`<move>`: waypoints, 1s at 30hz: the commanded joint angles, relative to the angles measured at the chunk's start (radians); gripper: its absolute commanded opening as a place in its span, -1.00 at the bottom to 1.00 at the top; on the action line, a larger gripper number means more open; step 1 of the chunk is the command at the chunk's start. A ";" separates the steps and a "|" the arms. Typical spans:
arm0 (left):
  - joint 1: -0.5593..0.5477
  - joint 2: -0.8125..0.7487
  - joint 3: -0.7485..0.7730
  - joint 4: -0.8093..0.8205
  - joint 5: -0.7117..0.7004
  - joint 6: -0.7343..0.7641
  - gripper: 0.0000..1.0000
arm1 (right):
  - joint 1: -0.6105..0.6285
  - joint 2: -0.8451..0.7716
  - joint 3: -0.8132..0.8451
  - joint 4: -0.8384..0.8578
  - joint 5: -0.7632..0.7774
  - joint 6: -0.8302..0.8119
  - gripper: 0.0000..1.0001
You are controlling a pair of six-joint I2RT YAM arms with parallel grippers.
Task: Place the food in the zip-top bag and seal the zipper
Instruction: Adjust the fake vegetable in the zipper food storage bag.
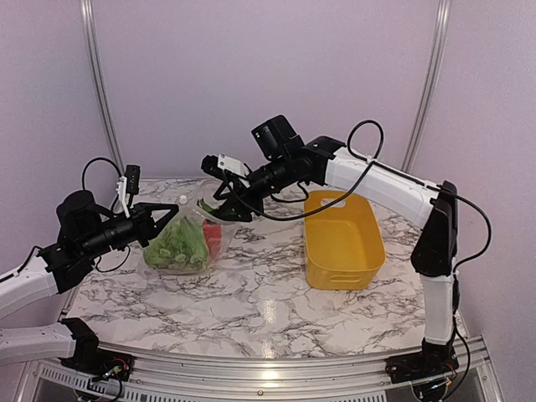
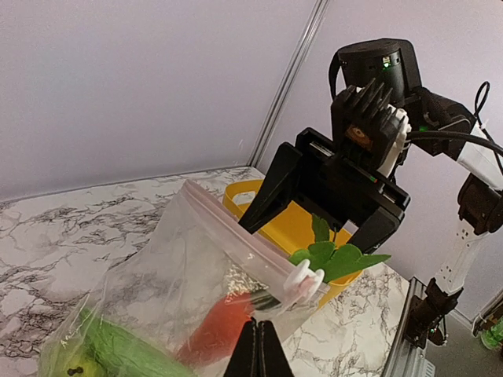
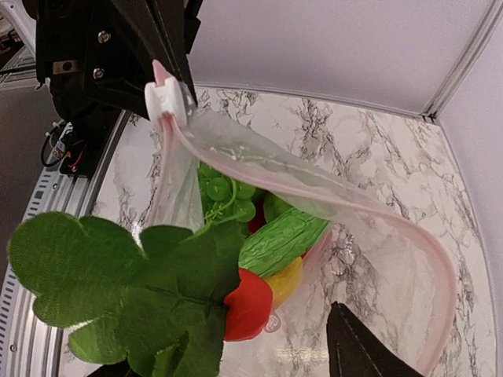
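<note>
Left claw (image 2: 259, 347) was found shut, clamped on the mouth edge of the bag (image 1: 179, 244) just beside the white slider (image 2: 303, 280), so that the bag was held up off the counter (image 1: 268, 306) by that corner. Right claw (image 2: 308, 234) was noted over the bag mouth with its jaws standing well apart. No grip by the right claw on anything could be made out.

Food was seen inside the bag: green pieces, a yellow one and something red. The carrot (image 3: 248, 303) was lodged at the mouth, red body pointing in, with its leaves (image 3: 118, 275) spread outside across the rim. The yellow basket (image 1: 343, 251) was noted to the right, apart from the bag.

Risks judged from here:
- The zipper (image 3: 314, 185) could be fouled by the leaves if the slider is run before the carrot is pushed fully in.
- The carrot could be dragged out again if the leaves are caught by the right claw.
- The thin edge could slip from the single pinch under the food's weight, and the mouth would then collapse.
</note>
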 commanded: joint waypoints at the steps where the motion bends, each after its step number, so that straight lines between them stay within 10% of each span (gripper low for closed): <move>1: -0.002 -0.004 0.009 0.038 -0.009 0.010 -1.00 | -0.003 0.066 0.066 -0.119 0.020 -0.007 0.15; 7: -0.002 0.007 0.009 0.034 -0.005 0.016 -1.00 | -0.001 0.132 0.118 -0.159 -0.011 -0.024 -0.60; 14: -0.002 0.055 -0.008 0.101 0.016 -0.009 -1.00 | 0.053 0.257 0.213 -0.080 -0.136 0.041 -1.00; 30: -0.002 0.063 -0.054 0.189 0.038 -0.080 -1.00 | 0.065 0.332 0.103 0.551 -0.172 0.677 -0.62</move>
